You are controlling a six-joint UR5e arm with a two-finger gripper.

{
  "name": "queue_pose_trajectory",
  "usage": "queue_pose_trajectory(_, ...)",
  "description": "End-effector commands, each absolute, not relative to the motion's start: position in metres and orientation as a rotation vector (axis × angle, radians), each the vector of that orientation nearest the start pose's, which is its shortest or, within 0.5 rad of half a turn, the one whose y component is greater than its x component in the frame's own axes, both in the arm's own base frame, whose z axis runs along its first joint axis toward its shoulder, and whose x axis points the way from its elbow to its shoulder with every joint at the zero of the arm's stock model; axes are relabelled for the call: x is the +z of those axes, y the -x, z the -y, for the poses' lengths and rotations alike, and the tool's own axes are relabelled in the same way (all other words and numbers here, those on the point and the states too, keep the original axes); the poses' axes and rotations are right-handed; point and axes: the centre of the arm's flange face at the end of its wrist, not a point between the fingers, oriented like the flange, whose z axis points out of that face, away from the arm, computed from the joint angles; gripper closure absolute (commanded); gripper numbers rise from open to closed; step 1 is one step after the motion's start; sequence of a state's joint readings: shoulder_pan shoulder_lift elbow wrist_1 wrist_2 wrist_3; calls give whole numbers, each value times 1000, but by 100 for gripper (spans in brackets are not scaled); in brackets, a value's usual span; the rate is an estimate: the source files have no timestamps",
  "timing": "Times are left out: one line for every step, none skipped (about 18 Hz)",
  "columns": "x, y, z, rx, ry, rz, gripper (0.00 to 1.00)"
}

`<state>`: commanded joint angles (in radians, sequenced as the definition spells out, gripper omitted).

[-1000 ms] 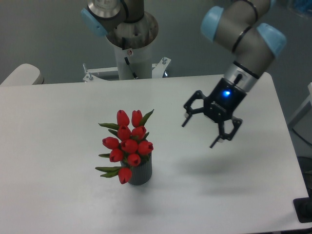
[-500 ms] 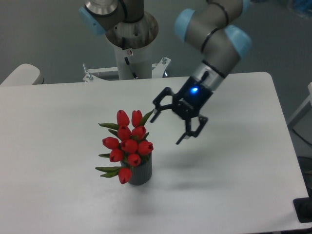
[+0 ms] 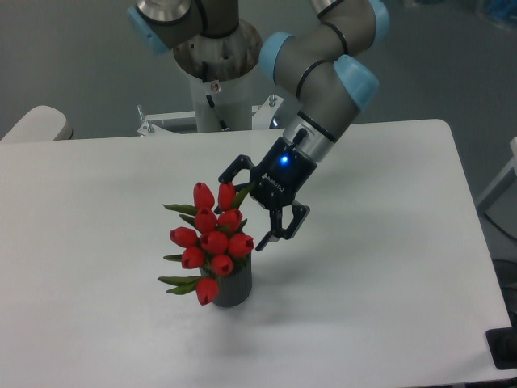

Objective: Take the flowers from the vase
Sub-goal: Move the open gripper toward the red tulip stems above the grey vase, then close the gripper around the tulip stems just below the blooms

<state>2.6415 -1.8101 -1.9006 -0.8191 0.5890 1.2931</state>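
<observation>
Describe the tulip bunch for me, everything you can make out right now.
The flowers are a bunch of about ten closed red tulip buds with narrow green leaves sticking out left and upper right. They look artificial, though I cannot be sure. The bunch stands in the small dark grey ribbed vase, leaning left over its rim, and rises well above it. The stems are hidden. The open gripper sits at the bunch's upper right, one finger by the top buds; contact is unclear.

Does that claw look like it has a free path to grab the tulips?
Probably yes. The gripper is open right beside the flowers, its fingers spread, nothing standing between them. The vase sits lower, out of the way.
</observation>
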Motion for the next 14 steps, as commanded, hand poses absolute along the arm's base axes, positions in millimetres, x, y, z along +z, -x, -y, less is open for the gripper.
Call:
queue_pose_trajectory(329, 370, -448, -252, 2131, -344, 0)
queue_pose_trajectory(328, 370, -449, -253, 2131, -346, 0)
queue_pose_trajectory(327, 371, -450, -255, 2132, -344, 0)
queue_pose_trajectory(327, 372, -451, -256, 2132, -344, 0)
queue_pose_trajectory(324, 373, -452, -260, 2133, -344, 0)
queue_pose_trajectory(323, 372, -454, -259, 2131, -350, 0)
queue_pose_trajectory(323, 369, -457, -261, 2130, -358, 0)
queue_pose_trajectory(322, 368, -459, -261, 2129, -364, 0)
queue_pose_trajectory(320, 368, -460, -261, 2128, -366, 0)
queue_pose_trajectory(320, 368, -461, -262, 2128, -367, 0)
queue_pose_trajectory(318, 368, -461, -265, 2129, -366, 0)
queue_pose_trajectory(317, 368, -461, -266, 2129, -367, 0)
queue_pose_trajectory(315, 366, -464, -272, 2127, -378, 0)
queue_pose_trajectory(314, 365, -466, -270, 2124, -382, 0)
